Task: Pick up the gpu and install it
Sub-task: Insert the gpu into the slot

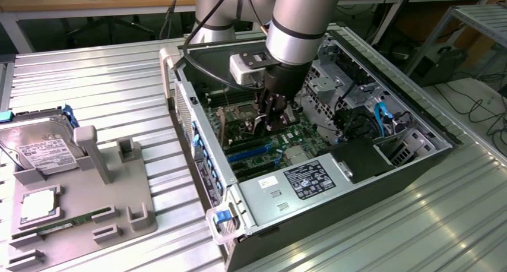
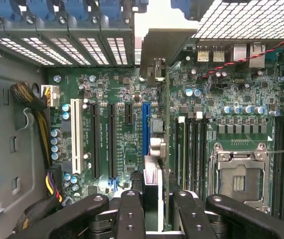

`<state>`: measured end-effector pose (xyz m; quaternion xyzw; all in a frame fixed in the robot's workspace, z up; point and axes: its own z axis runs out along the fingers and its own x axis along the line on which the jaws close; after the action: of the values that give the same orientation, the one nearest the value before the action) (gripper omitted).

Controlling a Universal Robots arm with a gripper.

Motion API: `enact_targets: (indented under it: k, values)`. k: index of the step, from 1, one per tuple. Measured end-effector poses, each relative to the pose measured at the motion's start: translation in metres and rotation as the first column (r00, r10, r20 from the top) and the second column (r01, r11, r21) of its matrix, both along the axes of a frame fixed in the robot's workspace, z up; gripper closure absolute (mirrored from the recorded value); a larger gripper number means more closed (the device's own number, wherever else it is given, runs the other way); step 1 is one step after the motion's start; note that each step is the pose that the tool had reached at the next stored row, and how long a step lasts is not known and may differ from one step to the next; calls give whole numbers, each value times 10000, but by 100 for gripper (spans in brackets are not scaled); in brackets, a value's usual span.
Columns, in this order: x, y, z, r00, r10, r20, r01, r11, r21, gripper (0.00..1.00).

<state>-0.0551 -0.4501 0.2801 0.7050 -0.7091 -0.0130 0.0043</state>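
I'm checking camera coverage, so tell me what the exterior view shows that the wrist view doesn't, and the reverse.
Exterior view alone: the whole computer case on the metal table, and the gray tray holding the hard drive and memory stick. Wrist view alone: the white expansion slot and the empty CPU socket. Both: the claw gripping the gpu edge-on over the motherboard.

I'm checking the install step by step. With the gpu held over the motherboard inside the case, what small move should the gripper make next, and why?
Probably a short, straight push down. In the wrist view the gripper holds the gpu edge-on beside the blue slot, its silver bracket up at the case's rear opening. Whether the card edge is fully in a slot cannot be told, so ease down gently while keeping the card upright.
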Motion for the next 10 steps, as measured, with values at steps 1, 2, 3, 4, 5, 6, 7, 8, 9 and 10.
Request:
enact_targets:
  k: [1, 2, 3, 4, 5, 6, 7, 8, 9, 10]
  values:
    - [-14, 0, -4, 10000, 0, -3, 0, 10000, 1, 72]
    - [-18, 1, -12, 10000, -1, -2, 1, 10000, 3, 72]
    - [-18, 1, -19, 10000, 0, -3, 0, 10000, 4, 72]
    - [-18, -4, -26, 10000, 1, -5, -1, 10000, 0, 72]
    - [-19, -13, -34, 10000, 0, -6, 0, 10000, -1, 72]
    - [-19, -23, -40, 10000, -1, -4, 1, 10000, 1, 72]
    - [-21, -29, -46, 10000, -2, -4, 2, 10000, 2, 72]
    - [-26, -29, -53, 10000, -1, -3, 1, 10000, 4, 72]
    - [-36, -30, -60, 10000, -1, -4, 1, 10000, 3, 72]
    - [-45, -30, -66, 10000, 0, -4, 0, 10000, 1, 72]
